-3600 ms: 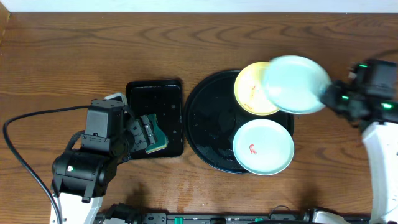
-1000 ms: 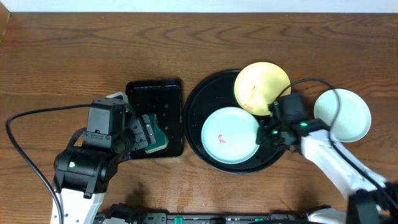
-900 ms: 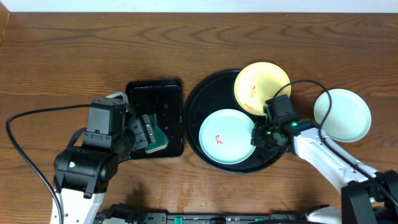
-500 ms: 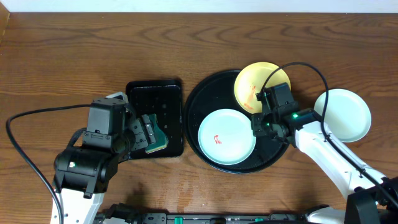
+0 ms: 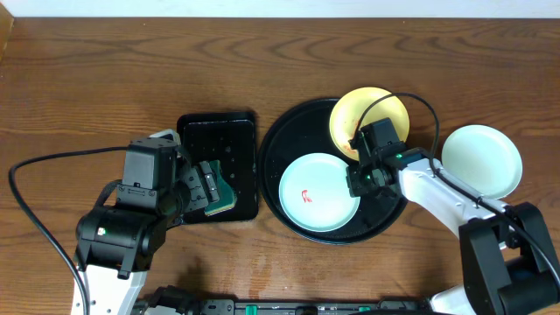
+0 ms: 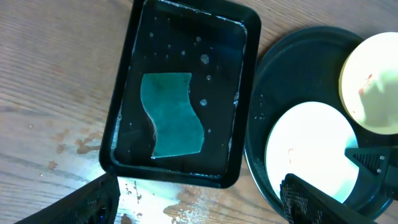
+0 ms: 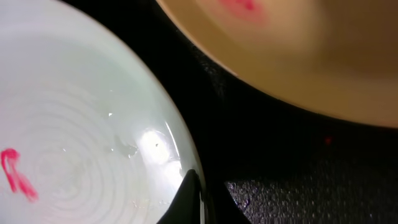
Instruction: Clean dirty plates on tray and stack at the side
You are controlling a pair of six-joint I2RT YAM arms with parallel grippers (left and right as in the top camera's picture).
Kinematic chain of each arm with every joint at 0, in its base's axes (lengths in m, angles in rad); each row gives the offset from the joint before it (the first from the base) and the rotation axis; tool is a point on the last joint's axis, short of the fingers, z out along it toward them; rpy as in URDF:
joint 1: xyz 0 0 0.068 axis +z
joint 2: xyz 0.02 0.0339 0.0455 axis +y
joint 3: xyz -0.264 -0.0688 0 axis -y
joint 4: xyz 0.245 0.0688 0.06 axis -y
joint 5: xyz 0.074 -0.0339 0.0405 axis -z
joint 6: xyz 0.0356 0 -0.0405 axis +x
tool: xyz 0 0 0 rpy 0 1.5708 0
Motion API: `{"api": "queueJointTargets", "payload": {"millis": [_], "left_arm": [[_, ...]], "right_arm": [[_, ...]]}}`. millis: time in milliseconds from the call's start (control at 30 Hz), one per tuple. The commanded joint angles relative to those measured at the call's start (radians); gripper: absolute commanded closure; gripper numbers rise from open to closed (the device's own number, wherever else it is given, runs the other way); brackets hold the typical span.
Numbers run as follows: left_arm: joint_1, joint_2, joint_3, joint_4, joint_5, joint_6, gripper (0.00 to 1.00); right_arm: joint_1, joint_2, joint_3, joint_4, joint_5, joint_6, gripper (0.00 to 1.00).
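Observation:
The round black tray (image 5: 284, 144) holds a mint-blue plate (image 5: 315, 194) with a red smear and, at its far edge, a yellow plate (image 5: 372, 112) with red marks. A second mint-blue plate (image 5: 481, 160) lies on the table to the right of the tray. My right gripper (image 5: 357, 182) is shut on the right rim of the smeared plate; the right wrist view shows the fingers (image 7: 194, 194) pinching that rim (image 7: 74, 155), with the yellow plate (image 7: 311, 56) just beyond. My left gripper (image 5: 210, 185) is open and empty, its fingers wide apart (image 6: 199, 208) over the near edge of the rectangular tray.
A small rectangular black tray (image 5: 217, 131) left of the round tray is wet and holds a green sponge (image 6: 174, 115). Water is spilt on the wood by its near edge (image 6: 143, 193). A black cable (image 5: 35, 175) loops at the left.
My right gripper set a mint-blue plate on the table at the right, then came onto the tray. The smeared plate slid left, and the gripper now pinches its right rim. The left arm stayed still.

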Motion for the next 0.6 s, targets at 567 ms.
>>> {"api": "queueJointTargets", "payload": {"millis": [567], "left_arm": [[0.005,0.427,-0.225,0.284,-0.043,-0.092,0.45]], "right_arm": [[-0.01,0.013,-0.006,-0.019,0.129,0.217,0.99]]}}
